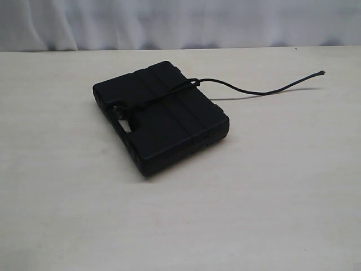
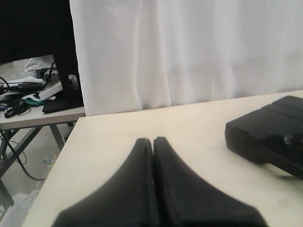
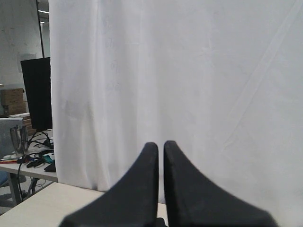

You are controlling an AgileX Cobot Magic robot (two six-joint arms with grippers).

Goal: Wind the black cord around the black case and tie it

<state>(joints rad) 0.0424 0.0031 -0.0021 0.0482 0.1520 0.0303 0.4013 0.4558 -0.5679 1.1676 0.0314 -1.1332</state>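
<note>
The black case (image 1: 161,117) lies flat in the middle of the pale table, handle cutout toward the front left. The black cord (image 1: 169,93) runs across its lid to a knot by the handle, and its free end (image 1: 265,90) trails off to the right on the table, tip slightly raised. Neither gripper shows in the exterior view. In the left wrist view my left gripper (image 2: 153,141) is shut and empty above the bare table, with the case (image 2: 270,135) off to one side. My right gripper (image 3: 161,144) is shut and empty, facing the white curtain.
A white curtain (image 1: 180,22) hangs behind the table's far edge. Beyond the table's side edge (image 2: 57,170) stands a cluttered desk (image 2: 33,94) with cables and a dark monitor (image 3: 37,92).
</note>
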